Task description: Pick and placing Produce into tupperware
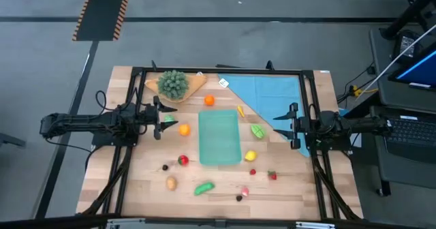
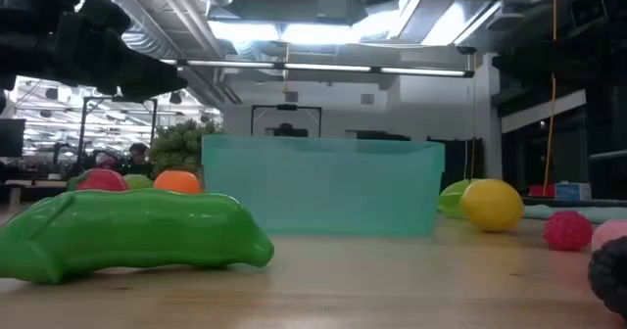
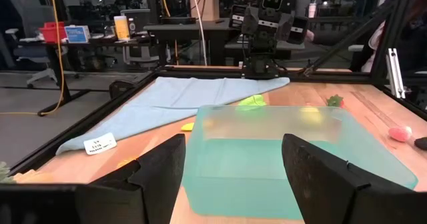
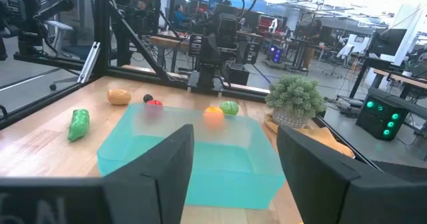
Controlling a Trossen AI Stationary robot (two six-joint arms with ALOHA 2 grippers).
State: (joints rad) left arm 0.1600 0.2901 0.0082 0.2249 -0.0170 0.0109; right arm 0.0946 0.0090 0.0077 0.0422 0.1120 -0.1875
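One translucent rounded rectangular tupperware [image 1: 219, 138]

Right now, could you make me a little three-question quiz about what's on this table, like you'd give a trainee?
1. True or false: the teal container already holds some toy produce.
2. Which lies nearest the table's front edge? A) the green pea pod B) the orange C) the leafy bunch
3. Fill in: the light-blue cloth lies on the side of the ____ hand.

Key
1. False. It is empty in both wrist views; all the produce lies on the wood around it.
2. A.
3. Right. The right hand is beside the cloth, and the left hand faces it across the container. Both hands are open and hold nothing.
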